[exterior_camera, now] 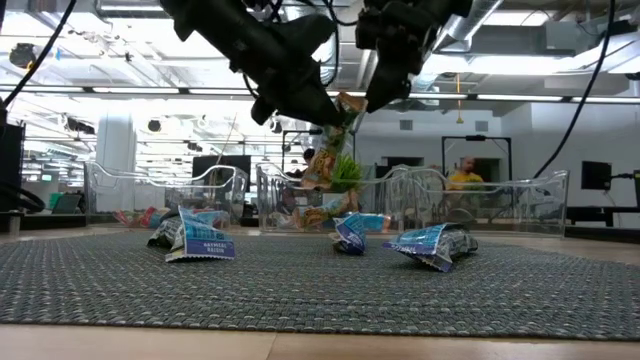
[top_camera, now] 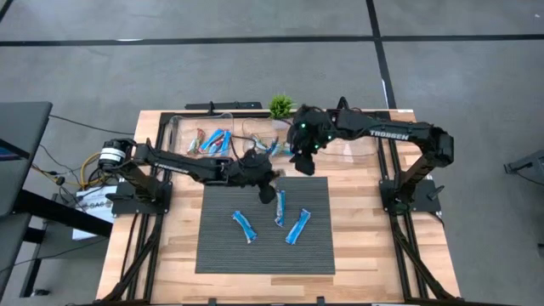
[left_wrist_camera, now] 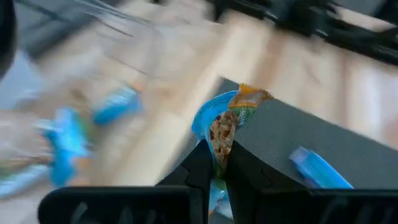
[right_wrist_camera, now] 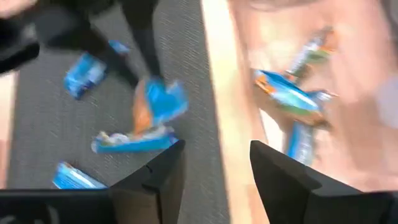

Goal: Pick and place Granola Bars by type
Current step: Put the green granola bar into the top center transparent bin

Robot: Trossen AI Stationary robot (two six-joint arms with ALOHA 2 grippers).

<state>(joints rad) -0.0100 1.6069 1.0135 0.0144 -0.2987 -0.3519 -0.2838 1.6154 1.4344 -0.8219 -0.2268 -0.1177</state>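
Sorting granola bars by type, lift phase. Your left hand [top_camera: 270,189], centre of the high view, is clenched on a tan multicoloured granola bar [left_wrist_camera: 225,127] raised clear of the grey mat [top_camera: 217,255]. Three blue bars [top_camera: 244,226] lie on the mat below. Your right hand [top_camera: 299,158] hovers released near the clear trays [top_camera: 183,127] at the bench's upper edge. Carry the bar high over the tray wall, and release only inside the matching compartment.

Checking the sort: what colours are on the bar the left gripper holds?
Blue, orange and green, on the held bar in the left gripper; clearest in the left wrist view.
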